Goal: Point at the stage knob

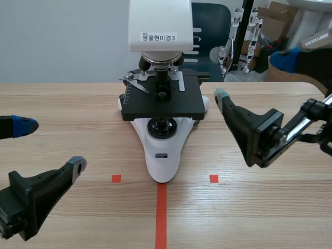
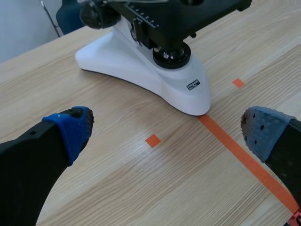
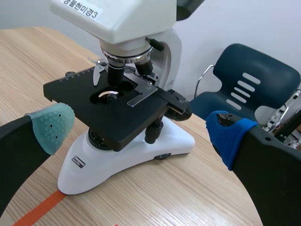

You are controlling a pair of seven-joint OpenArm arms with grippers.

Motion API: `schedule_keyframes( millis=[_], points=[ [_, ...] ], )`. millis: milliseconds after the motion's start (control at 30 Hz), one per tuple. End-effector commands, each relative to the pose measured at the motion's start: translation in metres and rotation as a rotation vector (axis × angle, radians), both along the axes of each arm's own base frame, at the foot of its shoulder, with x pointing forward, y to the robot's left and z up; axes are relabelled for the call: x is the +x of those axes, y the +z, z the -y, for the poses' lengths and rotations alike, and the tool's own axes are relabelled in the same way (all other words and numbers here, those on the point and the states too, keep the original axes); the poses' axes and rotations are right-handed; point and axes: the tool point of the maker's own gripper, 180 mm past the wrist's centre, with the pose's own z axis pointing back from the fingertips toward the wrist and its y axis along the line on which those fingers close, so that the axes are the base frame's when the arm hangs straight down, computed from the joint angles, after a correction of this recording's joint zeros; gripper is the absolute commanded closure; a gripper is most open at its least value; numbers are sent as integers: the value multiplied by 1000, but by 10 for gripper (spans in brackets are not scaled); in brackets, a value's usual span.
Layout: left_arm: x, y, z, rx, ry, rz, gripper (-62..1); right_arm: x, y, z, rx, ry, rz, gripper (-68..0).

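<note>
A white microscope [image 1: 161, 150] with a black stage [image 1: 163, 98] stands at the table's middle. Its stage knob [image 3: 153, 133] hangs under the stage's right side, a black stem seen in the right wrist view. My right gripper [image 1: 252, 78] is open, right of the microscope and level with the stage, apart from it. In its wrist view the right gripper [image 3: 138, 125] frames the stage and the knob, which lie ahead. My left gripper [image 1: 52, 146] is open well above the table at the left. The microscope base [image 2: 141, 66] lies ahead of the left gripper [image 2: 168, 121].
An orange tape line [image 1: 161, 215] runs from the microscope's base to the front edge, with small squares either side. A dark blue chair [image 1: 210, 31] stands behind the table. Cardboard boxes [image 1: 282, 21] and a metal rack [image 1: 251, 36] are at the back right.
</note>
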Motion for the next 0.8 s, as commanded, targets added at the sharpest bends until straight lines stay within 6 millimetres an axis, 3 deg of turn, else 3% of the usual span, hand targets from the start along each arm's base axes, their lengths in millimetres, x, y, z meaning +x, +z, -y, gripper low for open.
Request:
schedule_keyframes(
  millis=[0, 233, 533, 633, 767],
  points=[
    [1, 12, 4, -35, -2, 34, -623, 4, 1, 4, 5, -11, 12, -624],
    [3, 20, 5, -77, 2, 64, -623, -4, -4, -7, -30, 66, 3, -624],
    [3, 20, 5, -77, 2, 63, -623, -4, -6, -7, -36, 65, -7, -624],
    [3, 20, 5, -77, 2, 63, -623, -4, -6, -7, -37, 65, -7, -679],
    [3, 20, 5, -77, 2, 63, -623, -3, -10, -6, -49, 59, -24, -679]
  ],
)
